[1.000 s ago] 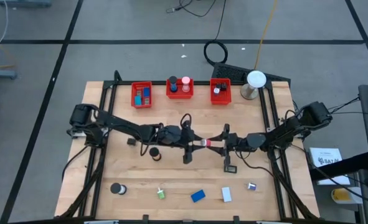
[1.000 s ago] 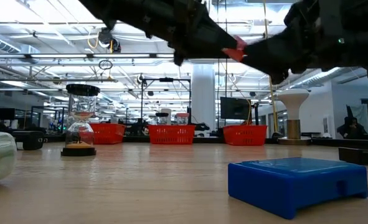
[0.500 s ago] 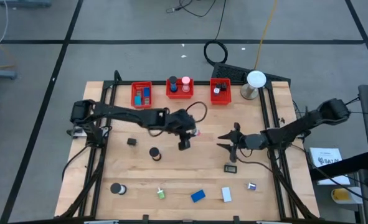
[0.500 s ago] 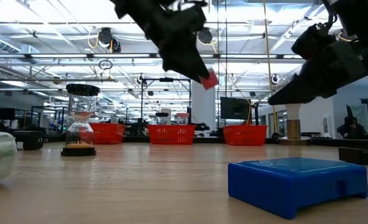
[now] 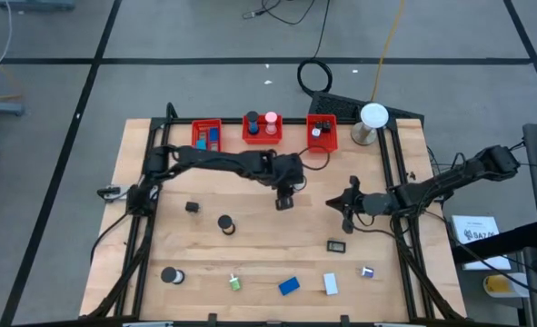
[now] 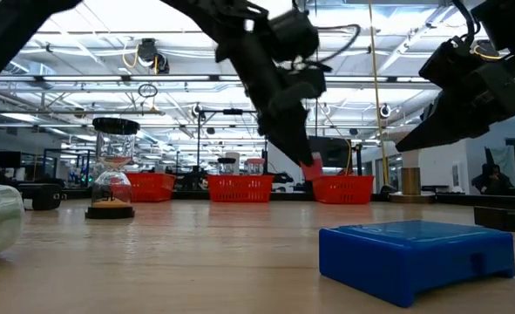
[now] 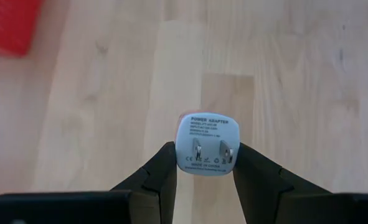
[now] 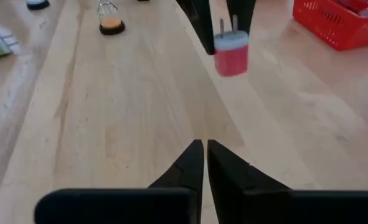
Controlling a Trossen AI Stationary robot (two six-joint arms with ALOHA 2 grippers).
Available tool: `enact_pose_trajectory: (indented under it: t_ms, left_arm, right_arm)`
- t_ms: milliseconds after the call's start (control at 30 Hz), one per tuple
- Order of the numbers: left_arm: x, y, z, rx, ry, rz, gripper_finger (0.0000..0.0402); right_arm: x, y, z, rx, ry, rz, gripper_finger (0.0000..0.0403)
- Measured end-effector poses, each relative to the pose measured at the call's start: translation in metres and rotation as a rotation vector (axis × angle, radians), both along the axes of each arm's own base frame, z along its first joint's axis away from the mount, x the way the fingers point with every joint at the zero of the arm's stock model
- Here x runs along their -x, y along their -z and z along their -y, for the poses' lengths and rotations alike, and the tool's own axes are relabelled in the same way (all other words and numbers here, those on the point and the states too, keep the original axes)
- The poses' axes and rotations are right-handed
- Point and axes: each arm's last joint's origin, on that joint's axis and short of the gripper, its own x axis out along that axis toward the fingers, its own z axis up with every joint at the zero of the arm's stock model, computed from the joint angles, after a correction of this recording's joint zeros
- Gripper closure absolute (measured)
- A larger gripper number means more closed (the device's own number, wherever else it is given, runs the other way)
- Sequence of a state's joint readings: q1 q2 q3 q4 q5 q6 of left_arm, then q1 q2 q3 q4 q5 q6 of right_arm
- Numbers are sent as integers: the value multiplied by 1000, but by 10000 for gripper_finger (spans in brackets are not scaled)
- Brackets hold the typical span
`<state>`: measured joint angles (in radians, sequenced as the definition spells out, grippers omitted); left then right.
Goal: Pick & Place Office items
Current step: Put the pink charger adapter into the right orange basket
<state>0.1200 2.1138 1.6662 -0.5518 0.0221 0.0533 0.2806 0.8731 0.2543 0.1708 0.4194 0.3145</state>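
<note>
Transport step: left gripper clamps a small pink-and-white plastic power adapter above table centre, below the right-hand red plastic bin. Right gripper shut, empty, centre-right. Next: carry over bin, release.

Wooden table from above: three red bins along far edge, left gripper mid-table, right gripper beside it, apart.

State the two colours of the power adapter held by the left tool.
The power adapter is pinkish-red with a pale bluish-white pronged face, best seen in the right wrist view.
</note>
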Motion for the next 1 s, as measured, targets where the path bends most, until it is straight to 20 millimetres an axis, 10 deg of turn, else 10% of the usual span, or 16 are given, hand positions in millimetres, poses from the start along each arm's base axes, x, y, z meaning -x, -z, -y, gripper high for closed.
enact_pose_trajectory:
  t_ms: [1000]
  left_arm:
    - [-19,26,-27,58,-28,-40,273]
  right_arm:
    - [1,3,0,10,-5,-31,401]
